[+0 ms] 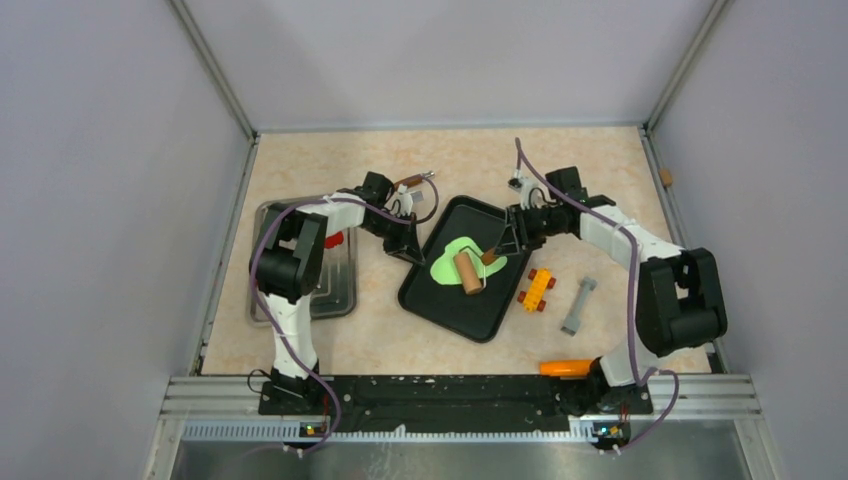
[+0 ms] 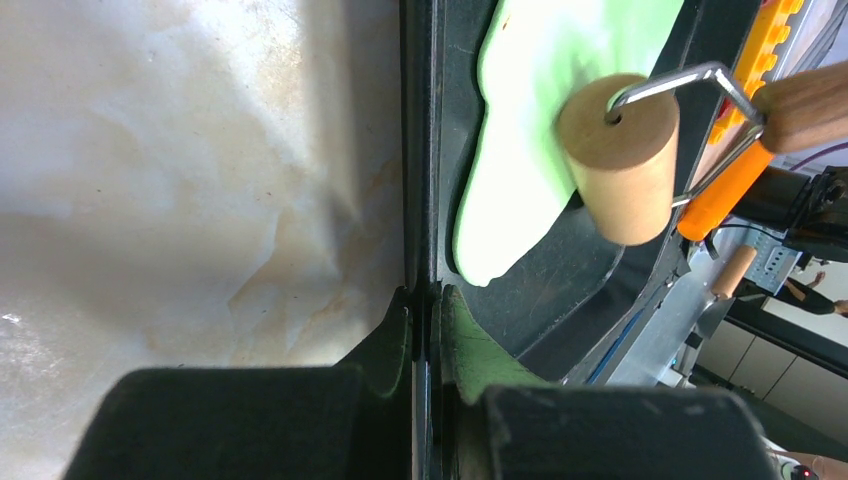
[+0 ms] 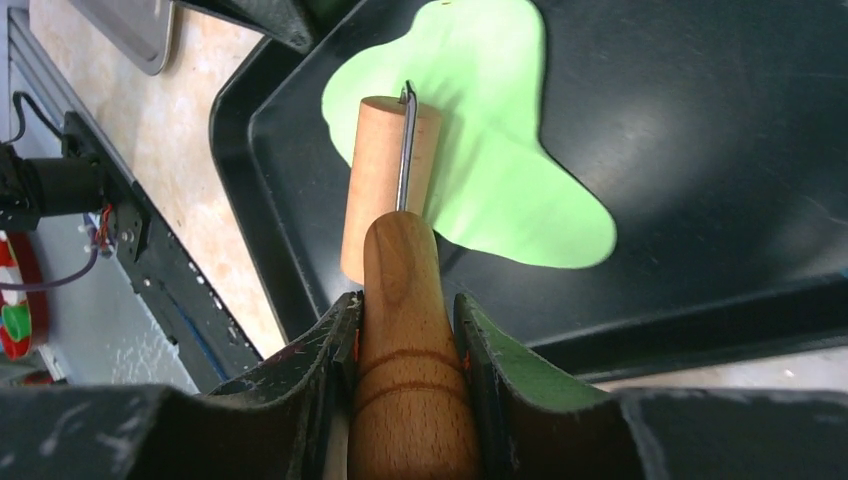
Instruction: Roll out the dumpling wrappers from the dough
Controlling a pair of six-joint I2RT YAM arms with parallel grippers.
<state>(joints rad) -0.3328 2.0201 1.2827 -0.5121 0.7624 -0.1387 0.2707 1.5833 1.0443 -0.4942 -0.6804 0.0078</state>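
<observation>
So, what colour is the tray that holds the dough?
The tray is black, clearest in the right wrist view.

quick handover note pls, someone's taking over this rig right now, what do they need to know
Left pincer: shut on the rim of the black tray, apparently steadying it.
Right pincer: shut on the wooden handle of the roller, whose drum rests on the dough.
Dough: one flattened, irregular green sheet lying in the tray.
Done: the dough looks rolled fairly thin.
Left: nothing round has been cut from it yet; probably finish rolling, then cut.
</observation>
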